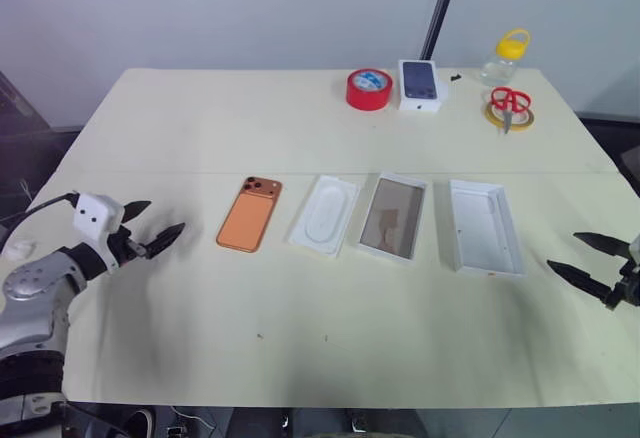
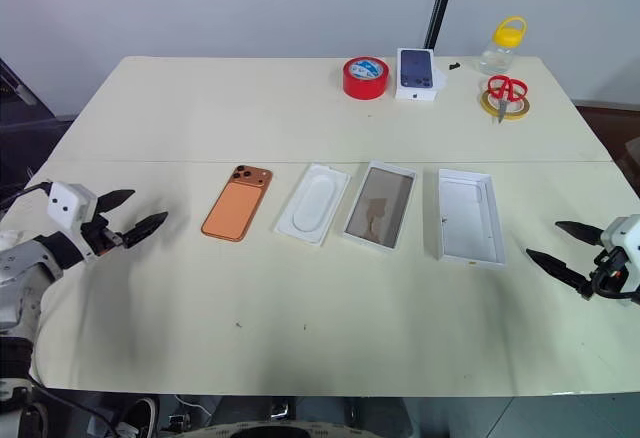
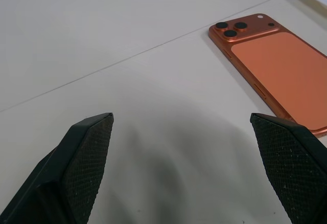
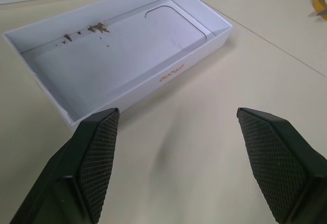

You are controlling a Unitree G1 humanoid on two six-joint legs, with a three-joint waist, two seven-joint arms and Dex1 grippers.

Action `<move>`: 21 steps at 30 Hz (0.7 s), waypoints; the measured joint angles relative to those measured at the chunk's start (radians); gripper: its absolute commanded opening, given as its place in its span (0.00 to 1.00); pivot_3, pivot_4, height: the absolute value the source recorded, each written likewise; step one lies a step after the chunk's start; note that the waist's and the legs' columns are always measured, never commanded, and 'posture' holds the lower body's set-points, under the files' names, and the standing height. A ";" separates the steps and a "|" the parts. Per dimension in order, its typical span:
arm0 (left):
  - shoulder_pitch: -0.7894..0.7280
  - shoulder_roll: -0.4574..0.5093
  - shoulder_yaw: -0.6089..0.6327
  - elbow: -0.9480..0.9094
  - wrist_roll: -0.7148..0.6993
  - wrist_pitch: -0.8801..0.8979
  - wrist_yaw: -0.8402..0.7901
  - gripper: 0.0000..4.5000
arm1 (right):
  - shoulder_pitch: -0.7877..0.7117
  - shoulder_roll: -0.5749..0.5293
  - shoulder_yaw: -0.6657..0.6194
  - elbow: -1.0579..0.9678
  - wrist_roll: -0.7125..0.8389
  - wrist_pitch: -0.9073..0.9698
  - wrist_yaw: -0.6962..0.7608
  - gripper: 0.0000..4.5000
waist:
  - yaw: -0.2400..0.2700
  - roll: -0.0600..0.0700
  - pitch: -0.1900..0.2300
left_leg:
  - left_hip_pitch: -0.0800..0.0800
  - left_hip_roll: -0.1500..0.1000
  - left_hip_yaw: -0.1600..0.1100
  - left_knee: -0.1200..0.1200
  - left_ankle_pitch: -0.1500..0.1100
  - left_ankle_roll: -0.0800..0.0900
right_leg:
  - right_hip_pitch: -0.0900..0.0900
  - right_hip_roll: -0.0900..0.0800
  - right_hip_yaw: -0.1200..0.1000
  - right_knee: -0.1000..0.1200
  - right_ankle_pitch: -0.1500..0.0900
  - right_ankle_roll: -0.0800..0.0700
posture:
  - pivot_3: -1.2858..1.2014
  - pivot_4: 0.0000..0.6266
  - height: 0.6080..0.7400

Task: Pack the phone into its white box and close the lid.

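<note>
The orange-copper phone lies back up on the table, its camera cluster at the far end. Rightward in the same row come a white insert, the white box with its brownish floor showing, and the lid lying inside-up. My left gripper hovers open just left of the phone, nothing between its fingers. My right gripper hovers open to the right of the lid, near the table's right edge, and is also empty.
At the back of the table stand a red tape roll, a small white box with a dark phone picture, a clear bottle with a yellow cap and red scissors on a yellow tape roll.
</note>
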State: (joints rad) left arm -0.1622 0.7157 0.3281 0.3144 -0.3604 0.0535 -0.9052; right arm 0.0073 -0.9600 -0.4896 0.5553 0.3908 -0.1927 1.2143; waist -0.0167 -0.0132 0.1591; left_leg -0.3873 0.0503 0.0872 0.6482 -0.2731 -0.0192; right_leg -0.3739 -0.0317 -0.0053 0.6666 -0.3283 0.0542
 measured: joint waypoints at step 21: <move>-0.003 -0.013 -0.003 0.000 0.033 -0.038 0.030 1.00 | -0.035 0.002 0.014 0.006 -0.021 -0.001 -0.003 0.85 | 0.000 0.000 0.000 | 0.000 0.000 0.000 0.000 0.000 0.000 | 0.000 0.000 0.000 0.000 0.000 0.000 | 0.52 0.24 1.00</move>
State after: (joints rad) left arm -0.1650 0.7028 0.3247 0.3147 -0.3272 0.0153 -0.8753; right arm -0.0279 -0.9575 -0.4754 0.5610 0.3699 -0.1938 1.2109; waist -0.0166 -0.0132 0.1591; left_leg -0.3873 0.0503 0.0874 0.6484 -0.2730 -0.0192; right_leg -0.3739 -0.0316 -0.0053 0.6667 -0.3283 0.0543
